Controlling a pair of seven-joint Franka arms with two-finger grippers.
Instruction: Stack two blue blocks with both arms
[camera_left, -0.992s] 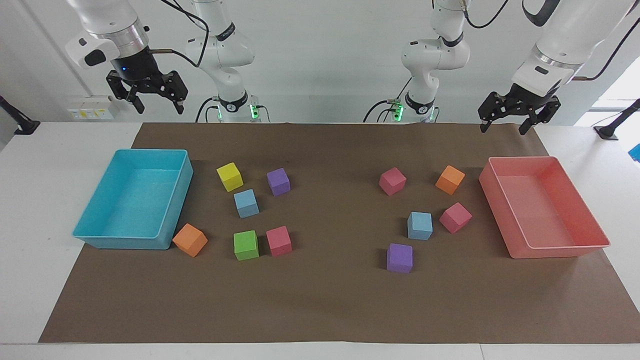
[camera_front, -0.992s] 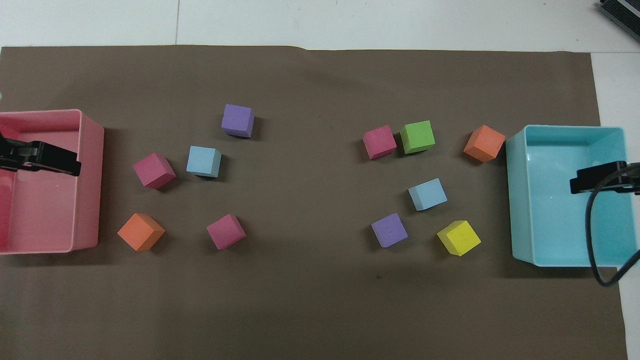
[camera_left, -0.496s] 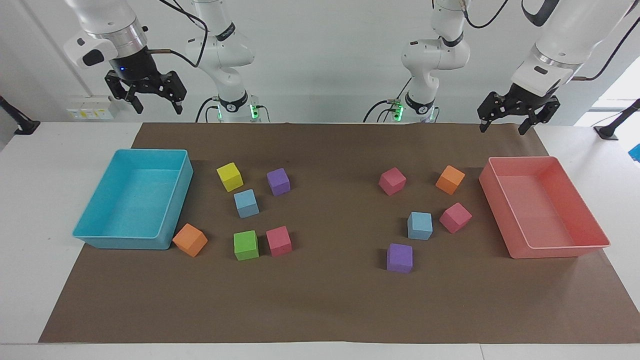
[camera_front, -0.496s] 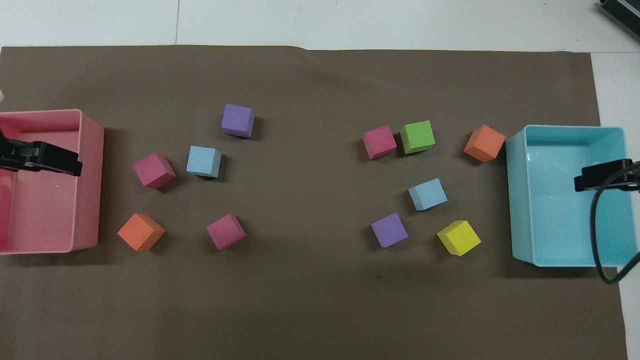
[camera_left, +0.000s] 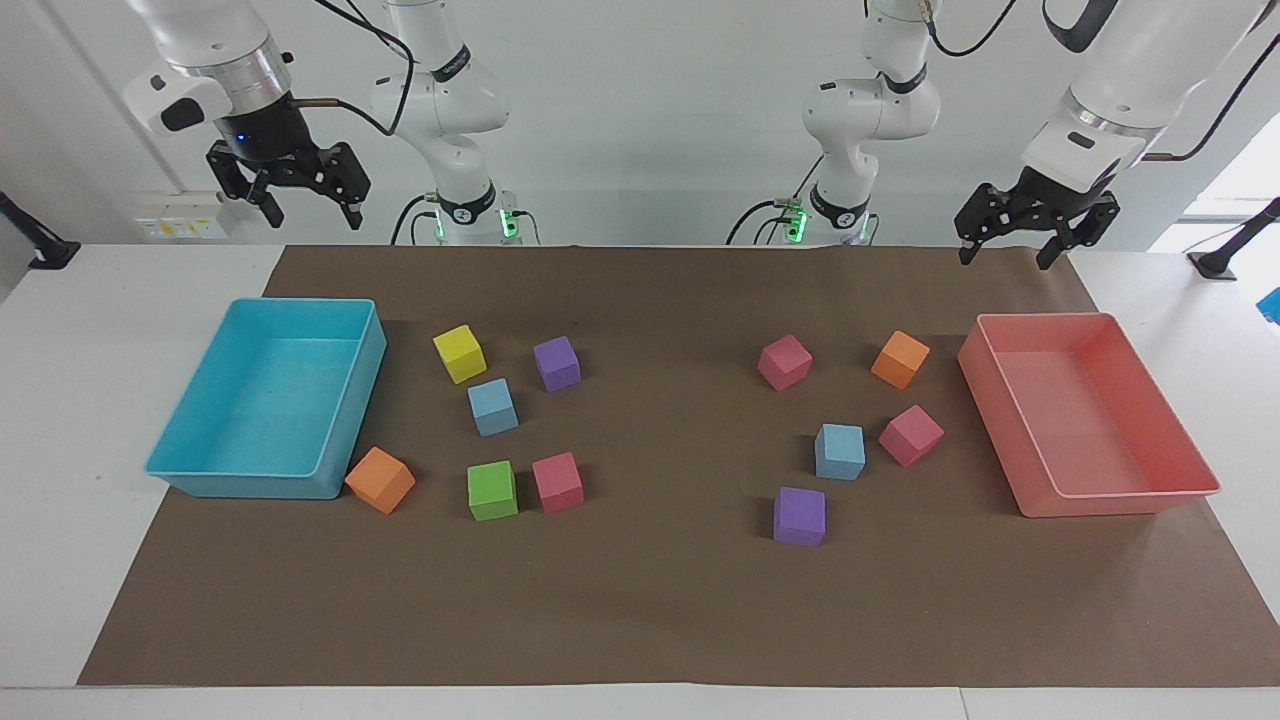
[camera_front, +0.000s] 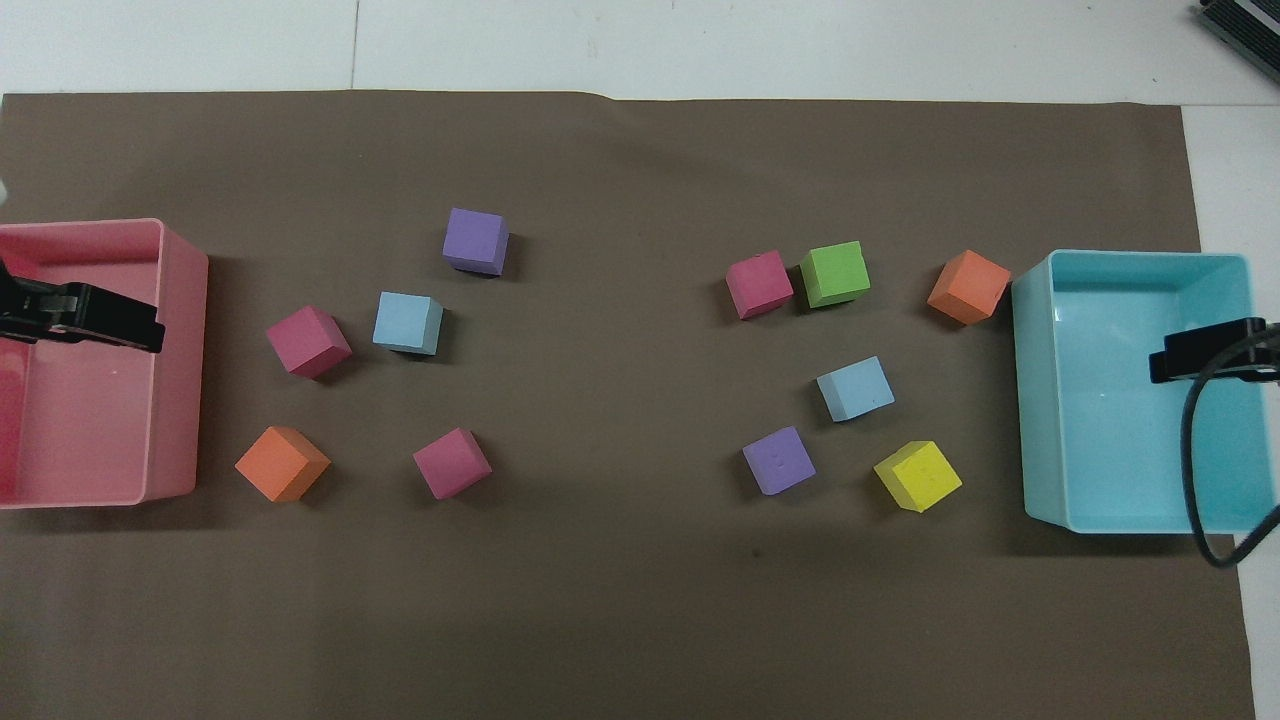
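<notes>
Two sky-blue blocks lie apart on the brown mat. One blue block (camera_left: 493, 406) (camera_front: 856, 388) sits toward the right arm's end, among yellow, purple and green cubes. The other blue block (camera_left: 839, 451) (camera_front: 407, 323) sits toward the left arm's end, beside a pink cube. My right gripper (camera_left: 312, 212) hangs open and empty, high over the turquoise tray. My left gripper (camera_left: 1005, 256) hangs open and empty, high over the pink tray. Neither is near a block. In the overhead view only their fingers show, the left (camera_front: 100, 322) and the right (camera_front: 1200, 350).
The turquoise tray (camera_left: 352, 400) stands at the right arm's end and the pink tray (camera_left: 1120, 497) at the left arm's end; both hold nothing. Yellow (camera_left: 459, 353), purple (camera_left: 556, 362), green (camera_left: 492, 490), pink (camera_left: 557, 482) and orange (camera_left: 380, 480) cubes surround one blue block; pink, orange and purple cubes surround the other.
The right gripper has barely moved. The left gripper and all the cubes have stayed where they were.
</notes>
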